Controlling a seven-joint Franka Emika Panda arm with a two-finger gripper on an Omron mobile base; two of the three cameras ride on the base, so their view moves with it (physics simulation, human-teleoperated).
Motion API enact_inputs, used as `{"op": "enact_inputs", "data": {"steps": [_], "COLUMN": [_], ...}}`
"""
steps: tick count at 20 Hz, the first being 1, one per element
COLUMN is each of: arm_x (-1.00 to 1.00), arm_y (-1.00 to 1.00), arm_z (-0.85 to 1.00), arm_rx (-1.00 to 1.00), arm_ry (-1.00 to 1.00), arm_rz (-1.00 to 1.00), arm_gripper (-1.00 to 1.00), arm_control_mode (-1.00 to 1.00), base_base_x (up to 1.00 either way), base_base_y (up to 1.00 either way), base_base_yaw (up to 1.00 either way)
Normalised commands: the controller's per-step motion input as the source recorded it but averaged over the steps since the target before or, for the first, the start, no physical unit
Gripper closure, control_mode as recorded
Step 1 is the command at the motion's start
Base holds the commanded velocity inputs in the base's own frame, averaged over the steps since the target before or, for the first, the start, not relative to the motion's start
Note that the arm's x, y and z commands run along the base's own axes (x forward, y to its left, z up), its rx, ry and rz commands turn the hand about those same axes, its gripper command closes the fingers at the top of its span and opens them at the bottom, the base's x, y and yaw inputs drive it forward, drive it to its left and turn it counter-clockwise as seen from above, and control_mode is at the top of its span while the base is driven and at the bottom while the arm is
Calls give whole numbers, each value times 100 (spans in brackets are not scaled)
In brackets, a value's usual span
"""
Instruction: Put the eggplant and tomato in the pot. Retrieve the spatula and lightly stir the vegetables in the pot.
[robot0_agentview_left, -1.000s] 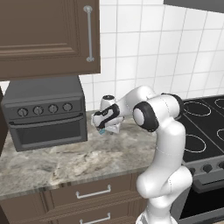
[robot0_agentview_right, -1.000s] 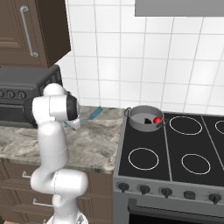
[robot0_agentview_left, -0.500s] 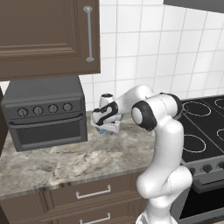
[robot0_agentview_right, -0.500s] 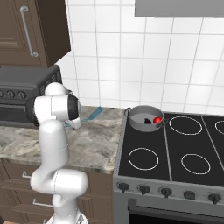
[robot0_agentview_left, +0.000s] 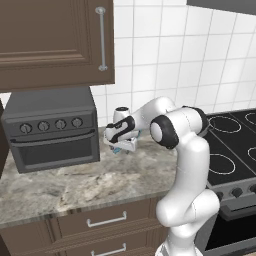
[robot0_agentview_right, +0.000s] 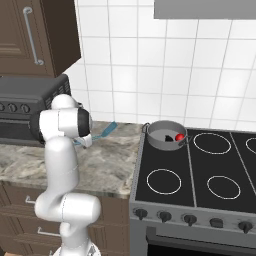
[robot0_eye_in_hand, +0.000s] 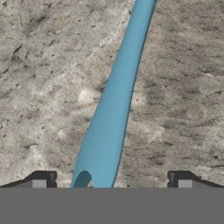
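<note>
The light blue spatula (robot0_eye_in_hand: 114, 96) lies flat on the stone counter, and its handle runs up the hand view from between my fingertips. My gripper (robot0_eye_in_hand: 111, 181) is open and straddles the handle's near end, one tip on each side and neither touching it. In the left base view the gripper (robot0_agentview_left: 121, 144) hangs low over the counter, just right of the oven, with a bit of blue spatula (robot0_agentview_left: 117, 149) under it. The spatula's blade (robot0_agentview_right: 109, 128) points toward the grey pot (robot0_agentview_right: 156, 142) on the stove's back left burner. The red tomato (robot0_agentview_right: 179, 137) lies inside the pot. The eggplant shows as a dark shape beside the tomato.
A dark toaster oven (robot0_agentview_left: 50, 127) stands on the counter close to the left of my hand. A brown wall cabinet (robot0_agentview_left: 55, 40) hangs above it. The black stove top (robot0_agentview_right: 200, 170) lies to the right, and drawers (robot0_agentview_left: 105, 220) sit below the counter's front edge.
My hand has eased up a little. The jaws stay wide, and the spatula, pot and tomato have not moved.
</note>
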Motion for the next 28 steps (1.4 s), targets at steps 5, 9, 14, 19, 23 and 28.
{"op": "enact_inputs", "data": {"steps": [5, 9, 14, 19, 23, 28], "arm_x": [0, 0, 0, 0, 0, -12], "arm_y": [0, 0, 0, 0, 1, -3], "arm_z": [-2, 0, 0, 0, 0, 0], "arm_rx": [0, 0, 0, 0, 0, 0], "arm_ry": [1, 2, 1, 0, 0, -4], "arm_rz": [0, 0, 0, 0, 0, 0], "arm_gripper": [-100, 100, 100, 100, 100, 100], "arm_control_mode": [-100, -100, -100, -100, -100, -100], "base_base_x": [0, 0, 0, 0, 0, 0], "base_base_y": [0, 0, 0, 0, 0, 0], "base_base_yaw": [0, 0, 0, 0, 0, 0]}}
